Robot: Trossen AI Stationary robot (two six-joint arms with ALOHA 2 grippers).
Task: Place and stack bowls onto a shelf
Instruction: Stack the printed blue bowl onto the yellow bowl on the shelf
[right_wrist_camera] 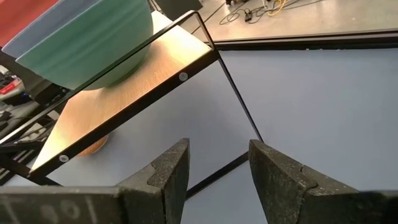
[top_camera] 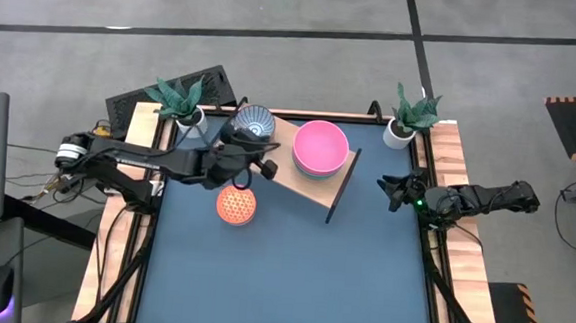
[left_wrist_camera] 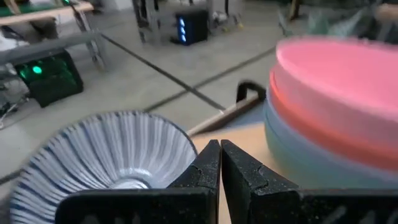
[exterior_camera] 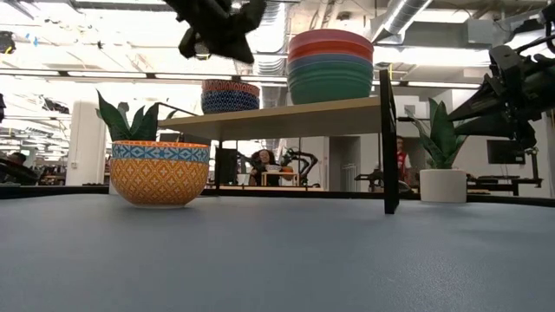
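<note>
We see the left gripper (left_wrist_camera: 220,163) clenched empty, seemingly above the shelf (top_camera: 312,186); the right gripper (right_wrist_camera: 217,171) waits released.

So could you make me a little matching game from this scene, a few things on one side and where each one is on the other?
Things:
1. orange patterned bowl
2. stack of plain bowls
3. blue patterned bowl
4. right tool

Places or states:
A. on the shelf, pink bowl on top
B. on the blue table, beside the shelf
C. open, near the table's right edge
D. on the shelf, under the shut left tool

Pairs: 1-B, 2-A, 3-D, 4-C
</note>
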